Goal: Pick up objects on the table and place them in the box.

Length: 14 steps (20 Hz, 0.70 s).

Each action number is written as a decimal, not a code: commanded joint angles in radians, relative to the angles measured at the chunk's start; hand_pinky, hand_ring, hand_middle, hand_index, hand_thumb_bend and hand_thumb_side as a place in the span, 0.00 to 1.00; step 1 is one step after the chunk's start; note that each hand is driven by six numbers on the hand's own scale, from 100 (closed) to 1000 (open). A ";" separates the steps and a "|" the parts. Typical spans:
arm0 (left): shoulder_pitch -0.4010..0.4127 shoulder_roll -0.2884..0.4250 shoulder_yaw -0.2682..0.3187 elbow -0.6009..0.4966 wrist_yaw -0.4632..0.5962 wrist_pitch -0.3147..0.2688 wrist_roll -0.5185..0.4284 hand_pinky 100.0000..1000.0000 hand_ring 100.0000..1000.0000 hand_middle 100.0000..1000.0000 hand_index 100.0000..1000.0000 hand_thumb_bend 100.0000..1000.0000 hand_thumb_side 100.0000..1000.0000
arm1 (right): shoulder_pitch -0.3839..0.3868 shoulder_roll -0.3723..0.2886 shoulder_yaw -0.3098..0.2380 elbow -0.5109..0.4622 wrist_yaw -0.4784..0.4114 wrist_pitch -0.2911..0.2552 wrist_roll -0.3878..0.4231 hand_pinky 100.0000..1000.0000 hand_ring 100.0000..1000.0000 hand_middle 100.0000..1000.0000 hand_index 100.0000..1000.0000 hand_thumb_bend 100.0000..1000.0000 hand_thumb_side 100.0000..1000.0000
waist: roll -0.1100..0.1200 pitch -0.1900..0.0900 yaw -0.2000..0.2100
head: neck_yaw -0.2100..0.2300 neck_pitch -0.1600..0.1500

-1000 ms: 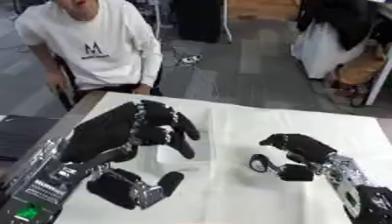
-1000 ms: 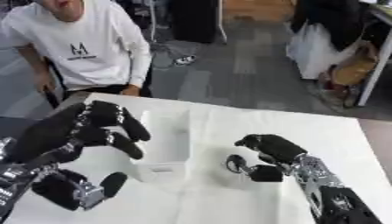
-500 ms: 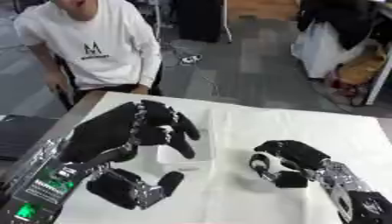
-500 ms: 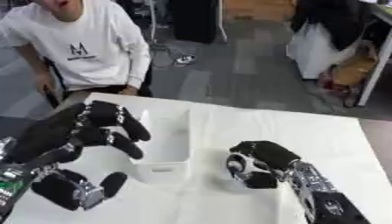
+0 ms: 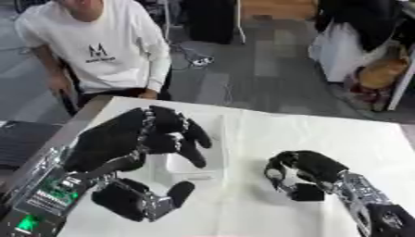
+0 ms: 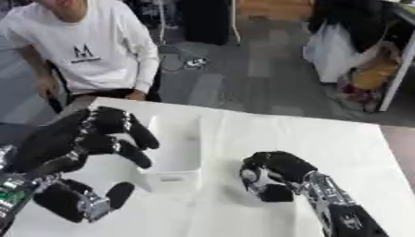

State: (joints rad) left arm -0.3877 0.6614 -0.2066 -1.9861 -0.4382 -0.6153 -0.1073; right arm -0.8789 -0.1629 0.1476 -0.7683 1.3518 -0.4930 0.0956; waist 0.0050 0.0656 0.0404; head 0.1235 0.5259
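A white open box (image 6: 180, 152) stands on the white-covered table (image 5: 324, 134), left of centre. My left hand (image 5: 122, 143) hangs over the box's left side and hides part of it. Its fingers are loosely bent, its thumb (image 5: 174, 196) stands well apart below, and it holds nothing. My right hand (image 6: 275, 173) lies low on the cloth to the right of the box, apart from it. Its fingers are curled round a small thing that I cannot make out.
A dark flat object (image 5: 16, 139) lies off the table's left edge. The cloth stretches bare to the right and behind my right hand. Chairs and bags stand on the floor beyond the far edge.
My right hand has shifted a little left toward the box and its fingers have curled in tighter. The left hand has stayed over the box.
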 commanded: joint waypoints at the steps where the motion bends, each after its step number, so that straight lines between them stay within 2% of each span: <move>1: -0.012 0.011 0.005 -0.014 0.005 0.000 -0.002 0.49 0.45 0.62 0.62 0.10 0.58 | -0.014 -0.003 -0.010 -0.003 0.015 0.004 -0.013 0.76 0.77 0.82 0.94 0.11 1.00 | 0.001 -0.011 0.002 | 0.002 -0.014; 14: -0.011 0.010 0.005 -0.014 0.006 0.000 -0.003 0.49 0.45 0.62 0.62 0.10 0.58 | -0.026 -0.002 -0.024 0.019 0.055 0.019 -0.022 0.78 0.78 0.84 0.96 0.10 1.00 | 0.000 -0.012 0.004 | 0.003 -0.014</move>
State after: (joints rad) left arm -0.3878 0.6611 -0.2066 -1.9861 -0.4382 -0.6150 -0.1077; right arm -0.8800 -0.1567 0.1299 -0.7394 1.4026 -0.4784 0.0747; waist 0.0039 0.0659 0.0429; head 0.1235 0.5192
